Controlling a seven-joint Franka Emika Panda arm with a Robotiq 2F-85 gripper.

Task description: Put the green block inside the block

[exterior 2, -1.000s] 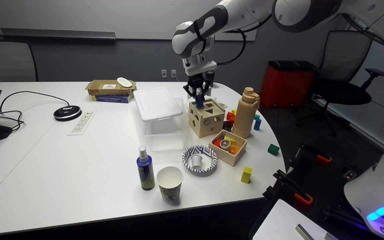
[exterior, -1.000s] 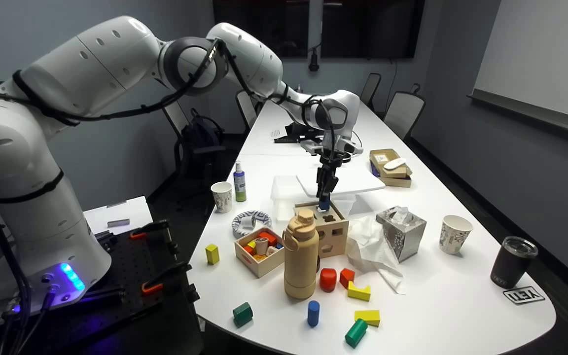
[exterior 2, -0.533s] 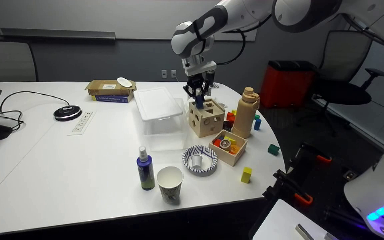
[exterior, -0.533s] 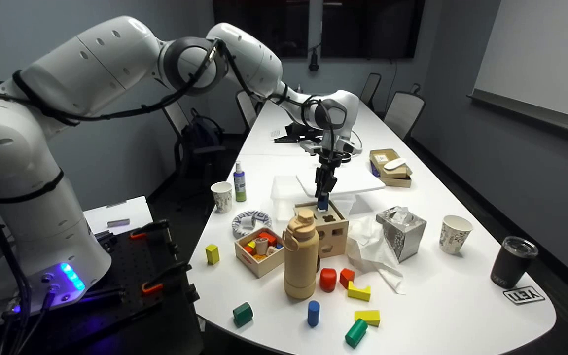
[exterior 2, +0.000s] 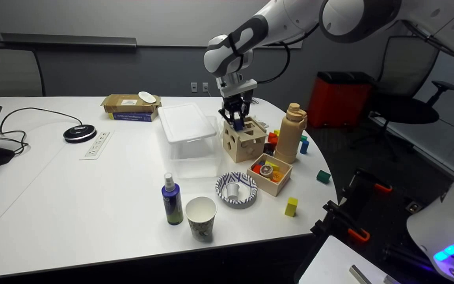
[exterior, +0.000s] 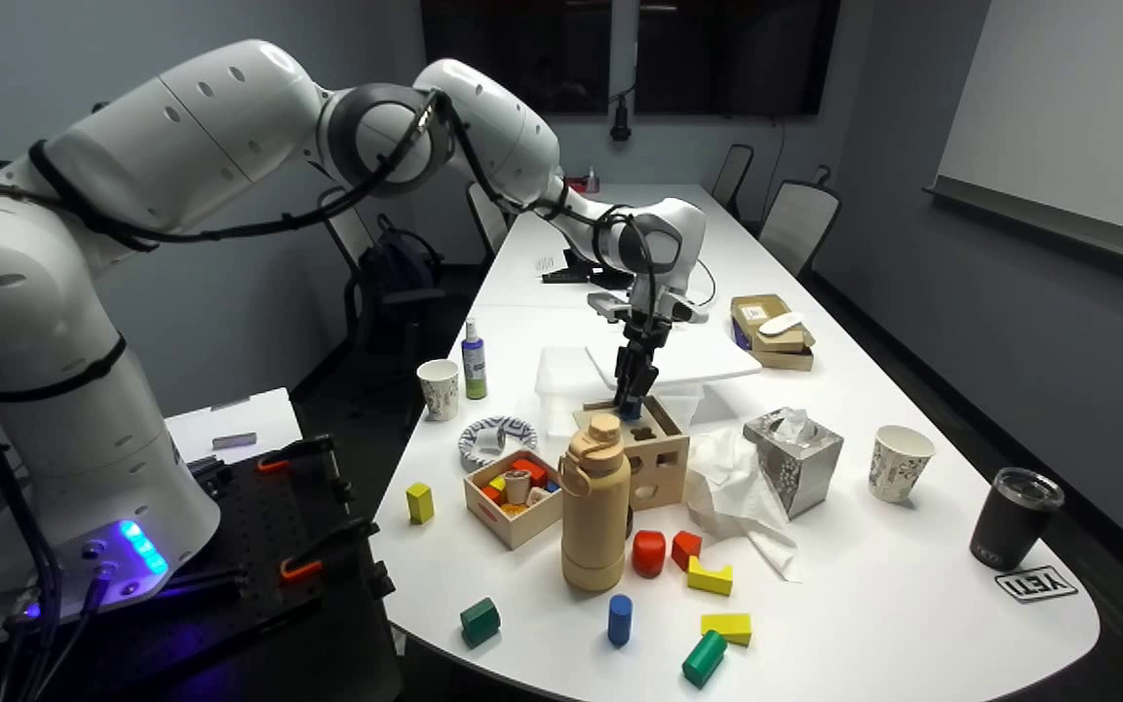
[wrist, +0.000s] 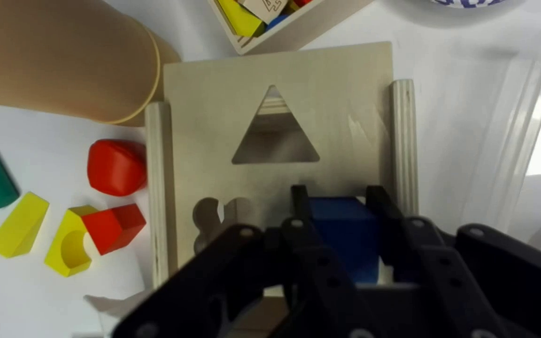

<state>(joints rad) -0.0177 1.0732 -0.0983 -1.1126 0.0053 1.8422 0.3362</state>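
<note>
The gripped block (wrist: 348,234) is dark blue, the bowl (exterior 2: 244,193) white (patterned in blue).

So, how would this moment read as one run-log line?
Gripper: shut on blue block | Where: at lid of wooden box | Insertion: unclear | Lid: overhanging one side | Green blocks: on table

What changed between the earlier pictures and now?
The jaws came lower with the dark blue block still between them. The lid of the wooden cube slid toward the block tray and now overhangs that side. The bottle and dark green block stayed put.
</note>
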